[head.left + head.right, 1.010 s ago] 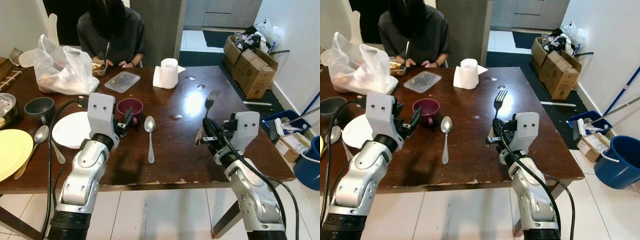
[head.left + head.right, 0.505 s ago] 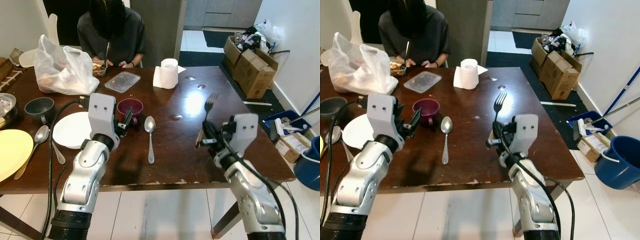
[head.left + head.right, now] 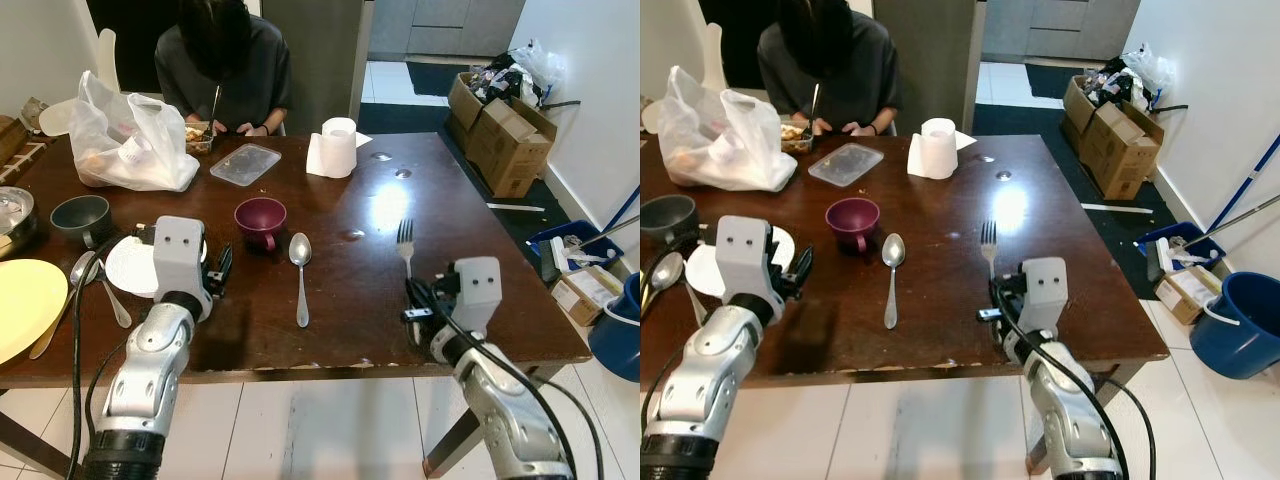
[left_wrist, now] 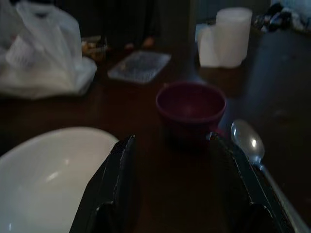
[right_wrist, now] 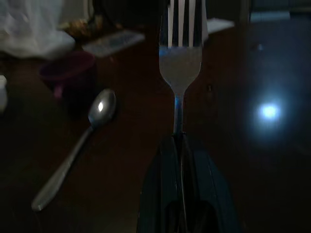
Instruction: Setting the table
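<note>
**Fork pinched by its handle, low over the bench**

Fork [image 3: 405,240] — a plain silver metal table fork — is held in the right gripper [image 3: 413,298], whose jaws are closed narrow on the upper handle, as the right wrist view shows, with the tines pointing away toward the white paper-towel roll [image 3: 336,146]. It sits at or just above the dark brown wooden bench [image 3: 340,300], well to the right of the silver metal spoon [image 3: 299,270] that lies flat beside the maroon ceramic cup [image 3: 260,217]; whether the tines touch the wood cannot be told.

The left gripper [image 4: 170,194] hangs just left of the spoon with its jaws wide apart and nothing between them, the round white plate [image 3: 135,265] under its near side and the cup ahead of it.

By my judgement the fork is light, stiff and slick: thin polished metal gives the jaws little to bite on, so it may pivot or slide if held near the end. A hold at mid-handle, close to its balance, would keep it level for laying down. It is not fragile, though it would skate on the glossy bench if dropped.

A person [image 3: 225,70] sits eating at the far side behind the spoon, beside a white plastic bag [image 3: 125,140].
</note>
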Controlling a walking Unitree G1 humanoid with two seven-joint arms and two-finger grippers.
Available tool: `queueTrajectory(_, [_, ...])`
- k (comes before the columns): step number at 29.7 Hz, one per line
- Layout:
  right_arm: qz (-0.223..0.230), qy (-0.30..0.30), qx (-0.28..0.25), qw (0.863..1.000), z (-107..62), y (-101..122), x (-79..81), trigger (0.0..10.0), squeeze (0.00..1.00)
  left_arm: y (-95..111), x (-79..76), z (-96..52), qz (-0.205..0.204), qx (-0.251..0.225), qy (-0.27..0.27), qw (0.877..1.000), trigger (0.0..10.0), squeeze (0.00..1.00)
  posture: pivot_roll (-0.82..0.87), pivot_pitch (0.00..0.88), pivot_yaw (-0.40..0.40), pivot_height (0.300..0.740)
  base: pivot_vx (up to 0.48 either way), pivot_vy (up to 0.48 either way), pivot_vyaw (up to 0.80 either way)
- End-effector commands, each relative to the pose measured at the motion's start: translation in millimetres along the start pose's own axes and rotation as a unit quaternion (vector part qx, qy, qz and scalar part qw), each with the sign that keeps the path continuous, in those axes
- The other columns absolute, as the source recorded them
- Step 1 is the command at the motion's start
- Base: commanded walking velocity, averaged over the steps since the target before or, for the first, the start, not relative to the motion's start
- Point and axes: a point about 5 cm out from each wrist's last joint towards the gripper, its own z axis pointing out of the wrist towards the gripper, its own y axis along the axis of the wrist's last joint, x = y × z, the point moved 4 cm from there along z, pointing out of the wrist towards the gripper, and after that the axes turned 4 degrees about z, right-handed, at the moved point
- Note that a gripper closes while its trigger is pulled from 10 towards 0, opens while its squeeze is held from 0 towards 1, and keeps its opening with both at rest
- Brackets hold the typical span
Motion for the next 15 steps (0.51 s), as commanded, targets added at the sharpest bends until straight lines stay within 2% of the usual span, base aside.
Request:
queueTrajectory(1, [-0.01,0.007,-0.01,1.0,0.5,5.6,1.6,10.0,0.0,1.0,2.3,-0.1,0.005,-0.004,0.004,1.0,10.0,0.0,-0.07,0.0,0.044,0.74,0.0,0.0,0.0])
queueTrajectory(9, [-0.02,0.038,-0.068,0.997,7.0,41.1,18.0,10.0,0.0,27.6,-2.1,3.5,-0.01,-0.046,-0.002,0.999,10.0,0.0,-0.07,0.0,0.044,0.74,0.0,0.0,0.0])
queueTrajectory(15, [-0.014,0.035,-0.075,0.996,8.8,45.1,18.1,10.0,0.0,34.2,-5.1,4.8,-0.008,-0.056,-0.008,0.998,10.0,0.0,-0.07,0.0,0.044,0.74,0.0,0.0,0.0])
